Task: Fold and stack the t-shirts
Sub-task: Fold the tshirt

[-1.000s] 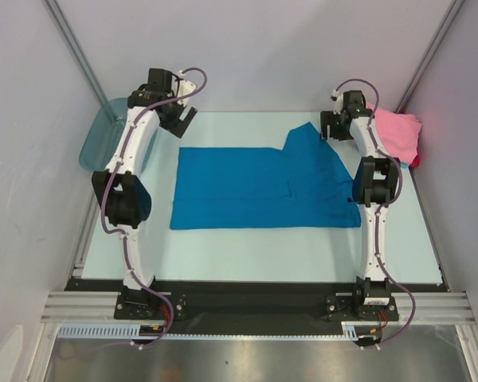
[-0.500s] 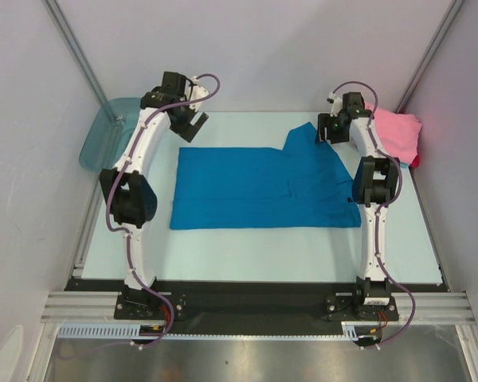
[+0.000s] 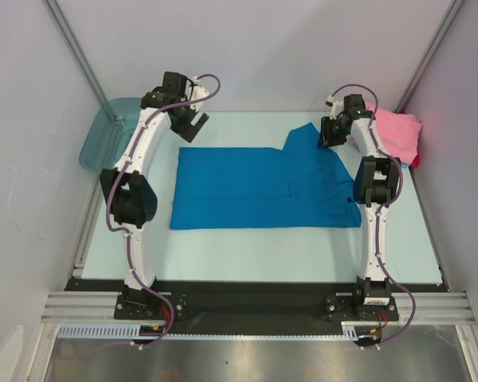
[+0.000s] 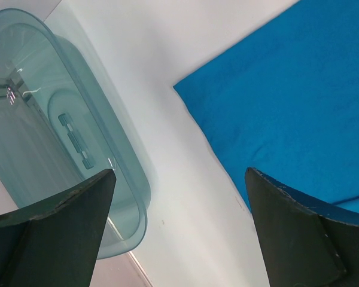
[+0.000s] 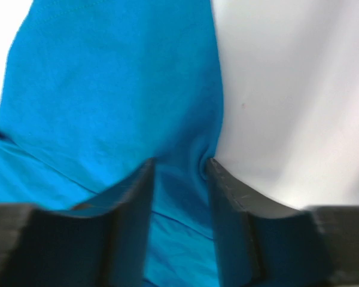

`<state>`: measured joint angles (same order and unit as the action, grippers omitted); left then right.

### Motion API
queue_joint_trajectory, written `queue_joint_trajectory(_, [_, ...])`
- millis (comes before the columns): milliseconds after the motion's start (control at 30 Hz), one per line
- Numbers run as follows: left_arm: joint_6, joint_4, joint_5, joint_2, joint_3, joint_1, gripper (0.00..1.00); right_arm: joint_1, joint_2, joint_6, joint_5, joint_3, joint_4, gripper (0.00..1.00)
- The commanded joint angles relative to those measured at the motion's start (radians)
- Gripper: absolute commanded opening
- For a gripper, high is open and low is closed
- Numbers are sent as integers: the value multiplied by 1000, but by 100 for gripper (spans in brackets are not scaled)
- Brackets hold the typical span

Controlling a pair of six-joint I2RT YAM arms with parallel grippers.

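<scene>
The blue t-shirt (image 3: 263, 187) lies spread flat in the middle of the pale table (image 3: 255, 255), folded to a broad rectangle with one sleeve sticking out at its far right corner. On that sleeve sits the right gripper (image 3: 325, 134), pressed down onto the cloth. From its wrist camera the two fingers (image 5: 230, 203) stand part-way together with blue fabric between them, puckered against one finger; whether the cloth is truly pinched I cannot tell. Just beyond that arm, at the far right edge of the table, a pink t-shirt (image 3: 398, 131) is bundled in a loose heap, with a sliver of red cloth (image 3: 415, 161) showing beneath it. Over at the far left the left gripper (image 3: 190, 123) hangs above the table near the shirt's far left corner, its fingers spread wide with nothing between them. Beyond it, at the left edge, stands a translucent teal tub (image 3: 103, 131), apart from the shirt; its see-through walls show only the pale surface behind them
</scene>
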<state>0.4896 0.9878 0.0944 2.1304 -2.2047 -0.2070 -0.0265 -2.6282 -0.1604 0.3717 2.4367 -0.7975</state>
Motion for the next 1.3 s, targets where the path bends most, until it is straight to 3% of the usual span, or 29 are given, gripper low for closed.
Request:
queue_joint_trajectory(0, [-2,0,-5,-12,-30,-17,96,-9,-15,-7,21,-4,-29,37])
queue_joint_trajectory(233, [-2,0,-5,-3,-39,-38,96,-12,14,-4,-23,-8,-23,12])
queue_joint_trajectory(300, [-2,0,-7,-1,-41,-45,96,-12,26,-10,-33,-10,-22,0])
queue_joint_trajectory(933, [-17,-1,-42,23,-56,-48,93,102,201,-186,-68,-97,43,0])
queue_joint_trajectory(1267, [-2,-8,-35,31,-58,-45,93,137,256,-324,-83,-134,-38,0])
